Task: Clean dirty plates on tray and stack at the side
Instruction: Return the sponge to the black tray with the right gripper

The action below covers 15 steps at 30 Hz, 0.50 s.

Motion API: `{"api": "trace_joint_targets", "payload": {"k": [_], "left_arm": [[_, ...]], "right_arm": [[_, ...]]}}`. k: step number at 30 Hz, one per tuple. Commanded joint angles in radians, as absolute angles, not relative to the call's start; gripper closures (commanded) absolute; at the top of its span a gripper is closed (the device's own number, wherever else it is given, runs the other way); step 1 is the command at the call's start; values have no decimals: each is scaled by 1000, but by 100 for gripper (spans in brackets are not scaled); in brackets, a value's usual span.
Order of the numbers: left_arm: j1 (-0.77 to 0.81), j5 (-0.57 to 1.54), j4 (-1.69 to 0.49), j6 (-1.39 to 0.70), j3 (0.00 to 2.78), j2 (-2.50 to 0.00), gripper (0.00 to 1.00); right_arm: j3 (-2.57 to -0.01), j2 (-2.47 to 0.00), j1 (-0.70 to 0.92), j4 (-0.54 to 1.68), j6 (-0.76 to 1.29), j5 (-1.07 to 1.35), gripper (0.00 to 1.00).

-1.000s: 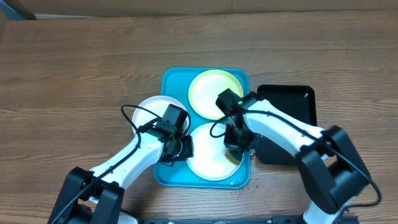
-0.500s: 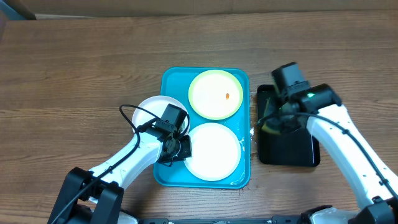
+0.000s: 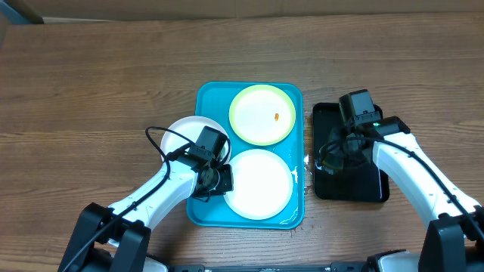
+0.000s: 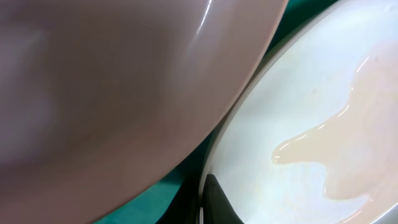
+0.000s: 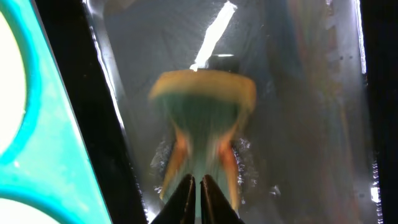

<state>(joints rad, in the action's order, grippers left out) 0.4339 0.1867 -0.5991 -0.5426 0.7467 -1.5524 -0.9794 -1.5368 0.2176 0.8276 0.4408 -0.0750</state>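
On the turquoise tray (image 3: 204, 98) lie a pale yellow-green plate (image 3: 257, 109) with a small red-orange smear (image 3: 277, 117) and, nearer me, a wet white plate (image 3: 259, 183). A second white plate (image 3: 181, 132) overlaps the tray's left rim. My left gripper (image 3: 219, 180) is shut on the near white plate's left rim (image 4: 249, 106); one dark fingertip (image 4: 217, 199) lies on its wet face. My right gripper (image 3: 334, 155) hangs over the black tray (image 3: 363, 185), shut on a yellow-green sponge (image 5: 202, 118), its fingers (image 5: 186, 193) pinching the sponge's middle.
The black tray's floor (image 5: 298, 124) is wet and shiny. It sits just right of the turquoise tray (image 5: 43, 143). A black cable (image 3: 155, 140) loops over the left white plate. Bare wooden table (image 3: 91, 83) surrounds both trays.
My right arm swung off the near white plate and over to the black tray, carrying the sponge. The yellow-green plate is now uncovered. The left arm has not moved.
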Motion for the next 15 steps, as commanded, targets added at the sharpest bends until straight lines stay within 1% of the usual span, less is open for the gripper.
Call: {"api": "trace_joint_targets", "payload": {"k": [1, 2, 4, 6, 7, 10, 12, 13, 14, 15], "left_arm": [[423, 131, -589, -512, 723, -1582, 96], [423, 131, -589, -512, 722, -1582, 96], [423, 131, -590, -511, 722, -1582, 96], [425, 152, -588, -485, 723, -1582, 96], [426, 165, -587, -465, 725, -1582, 96], [426, 177, -611, -429, 758, -1582, 96], [426, 177, -645, -421, 788, -1582, 96], [427, 176, -678, -416, 816, -1582, 96], [427, 176, -693, -412, 830, -1582, 96], [427, 176, -706, -405, 845, -1581, 96]], "right_arm": [[-1008, -1530, 208, 835, 437, -73, 96], [-1008, -1530, 208, 838, 437, -73, 96], [-1009, -1530, 208, 843, 437, -73, 86], [-1024, -1524, 206, 867, 437, -64, 80], [-1040, -1515, 206, 885, 437, -51, 79], [-1147, -1417, 205, 986, 410, -12, 73], [-1194, -1356, 199, 1034, 380, 22, 67], [-1227, -1305, 187, 1073, 376, 33, 55], [-1245, -1274, 176, 1094, 368, 40, 47], [-1258, -1247, 163, 1109, 360, 47, 43]]}}
